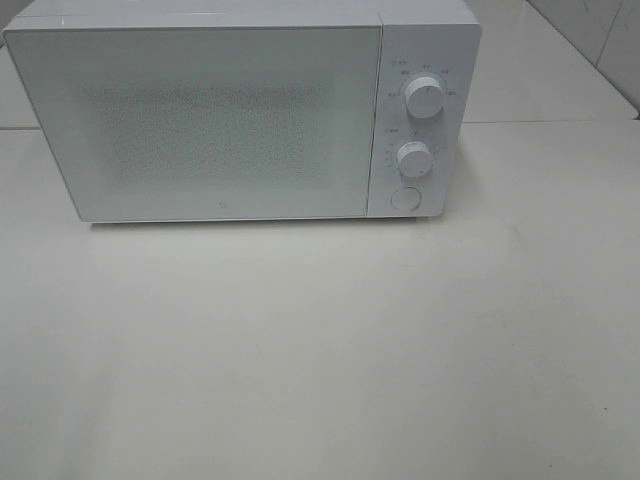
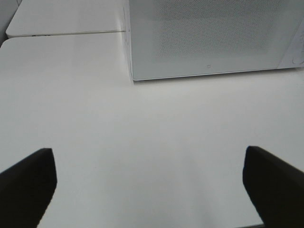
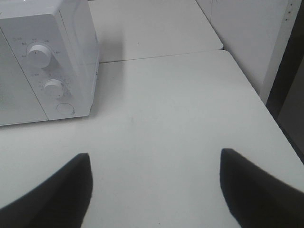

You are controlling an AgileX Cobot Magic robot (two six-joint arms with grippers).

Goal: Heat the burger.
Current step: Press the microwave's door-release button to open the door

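White microwave point(image 1: 230, 20), door point(image 1: 200, 120) closed, at the far side of the table point(image 1: 320, 350); the burger appears in no view, possibly behind the frosted door; left gripper point(image 2: 152, 190) and right gripper point(image 3: 154, 190) jaws stand apart, empty; you risk twisting the upper dial point(image 1: 425, 96) without knowing the burger is inside.

The back of the flat white surface point(image 1: 320, 350) is taken up by a boxy white microwave oven point(image 1: 240, 110). Its frosted door point(image 1: 200, 120) is shut, so the cavity is barred, while the knob panel point(image 1: 445, 135) is reachable from the front. A wide bare stretch is left before the oven, over which the left end effector point(image 2: 152, 185) and right end effector point(image 3: 154, 185) are held spread. The strip beside the panel is bounded by a pale wall point(image 3: 247, 42).
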